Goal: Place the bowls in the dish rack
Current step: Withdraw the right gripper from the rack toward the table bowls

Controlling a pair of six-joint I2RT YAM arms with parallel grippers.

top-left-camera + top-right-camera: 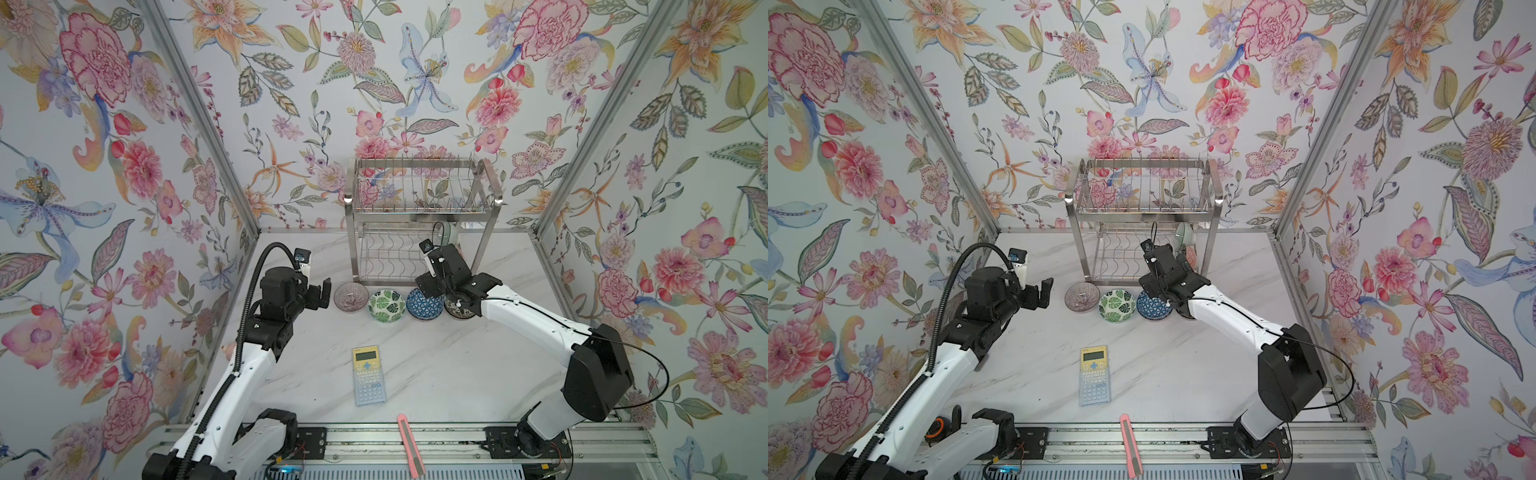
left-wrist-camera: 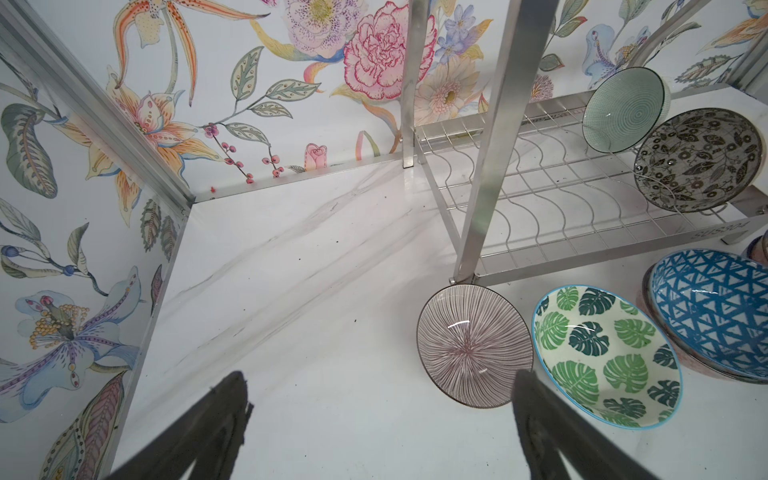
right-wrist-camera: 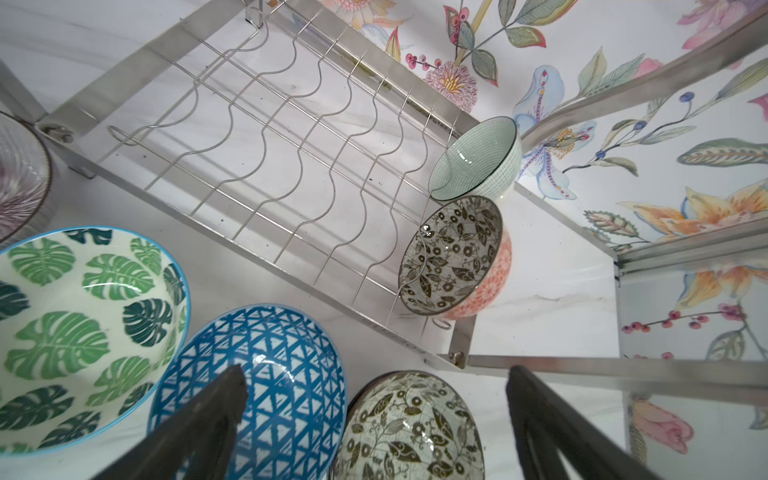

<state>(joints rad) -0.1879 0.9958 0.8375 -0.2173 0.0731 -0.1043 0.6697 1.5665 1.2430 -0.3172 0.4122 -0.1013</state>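
One pink cutter (image 1: 410, 444) was seen nearest, on the front rail, with a calculator (image 1: 369, 376) beyond it on the marble table (image 1: 457, 374). Farther on, the left gripper (image 2: 380, 374) and the right gripper (image 3: 374, 370) were spread wide and empty. Four bowls were lined up before the dish rack (image 1: 419, 216) — pinkish bowl (image 1: 351, 297), green leaf bowl (image 1: 386, 305), blue triangle bowl (image 1: 424, 305), floral bowl (image 3: 411, 432). Two more, a celadon bowl (image 3: 473, 160) and a second floral bowl (image 3: 451, 253), were propped on edge in the lower tier.
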